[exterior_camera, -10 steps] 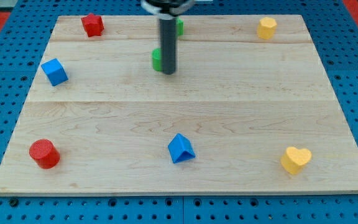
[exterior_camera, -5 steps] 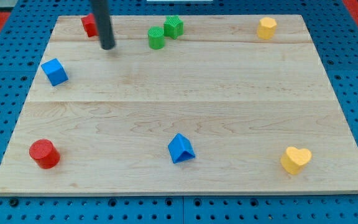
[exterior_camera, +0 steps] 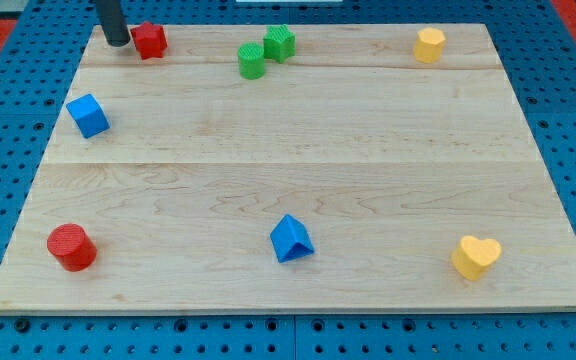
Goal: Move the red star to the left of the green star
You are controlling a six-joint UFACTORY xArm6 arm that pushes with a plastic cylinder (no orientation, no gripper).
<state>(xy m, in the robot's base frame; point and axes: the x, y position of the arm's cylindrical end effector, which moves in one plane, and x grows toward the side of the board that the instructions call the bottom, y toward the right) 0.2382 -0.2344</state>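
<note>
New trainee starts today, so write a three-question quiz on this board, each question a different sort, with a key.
1. True or false: my tip is at the view's left of the red star.
2. Which block lies nearest the green star? A) blue cube B) green cylinder C) yellow heart
3. Fill in: the red cylinder sits near the board's bottom-____ corner in the view.

Key: 1. True; tip is close beside the star, contact unclear. 2. B. 3. left.
</note>
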